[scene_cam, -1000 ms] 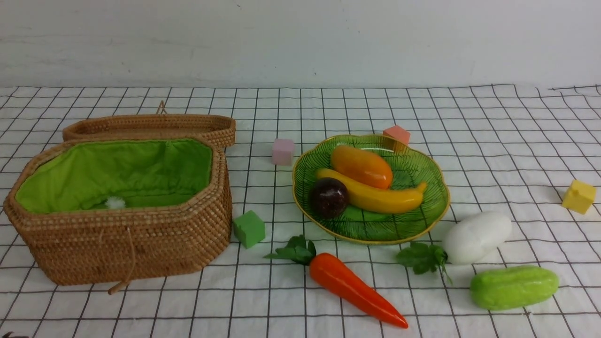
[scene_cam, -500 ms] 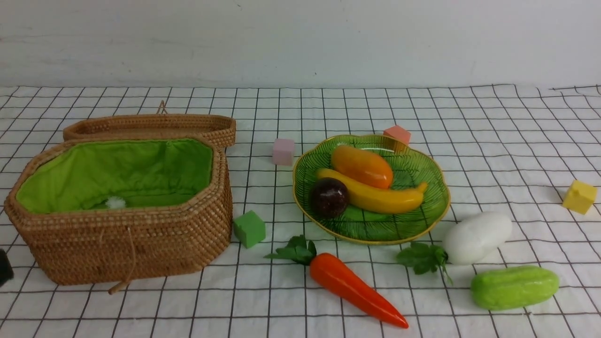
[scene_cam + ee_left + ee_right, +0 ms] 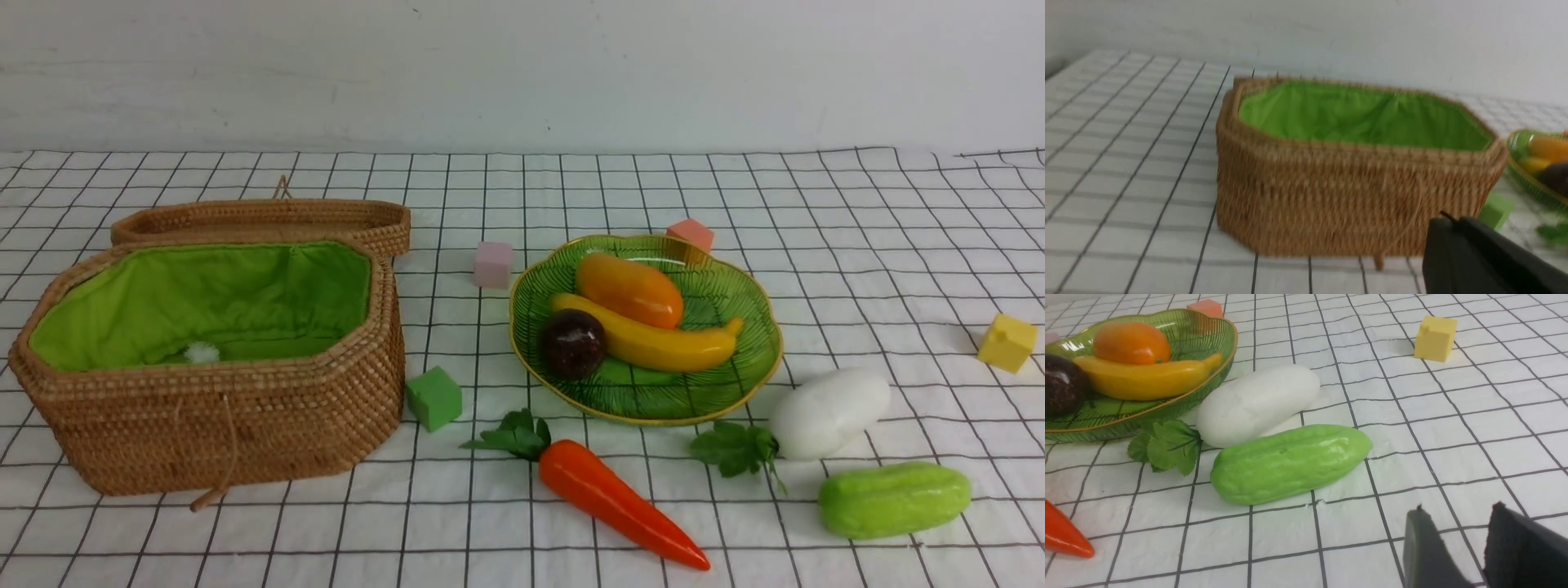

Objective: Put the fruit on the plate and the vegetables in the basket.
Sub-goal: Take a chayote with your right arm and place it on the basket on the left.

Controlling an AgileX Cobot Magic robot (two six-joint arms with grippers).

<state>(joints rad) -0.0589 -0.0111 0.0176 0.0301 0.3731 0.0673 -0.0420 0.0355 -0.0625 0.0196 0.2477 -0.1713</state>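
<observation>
The mango (image 3: 629,288), banana (image 3: 653,343) and mangosteen (image 3: 571,343) lie on the green plate (image 3: 722,282). In front of the plate, on the cloth, lie the carrot (image 3: 612,502), the white radish (image 3: 829,411) and the cucumber (image 3: 894,498). The wicker basket (image 3: 220,416) stands open at the left, its lid (image 3: 261,219) behind it. Neither gripper shows in the front view. My left gripper (image 3: 1449,222) is shut and empty, well short of the basket's (image 3: 1331,196) front wall. My right gripper (image 3: 1457,508) is open with only cloth between its fingers, a short way from the cucumber (image 3: 1290,461).
Foam cubes sit on the checked cloth: green (image 3: 433,398) between basket and carrot, pink (image 3: 492,263) and salmon (image 3: 691,233) behind the plate, yellow (image 3: 1007,342) at the far right. A small white tuft (image 3: 201,353) lies inside the basket. A white wall closes the back.
A dark part of the left arm showed at the front view's left edge half a second ago and is now out of that view. Nothing on the cloth has moved.
</observation>
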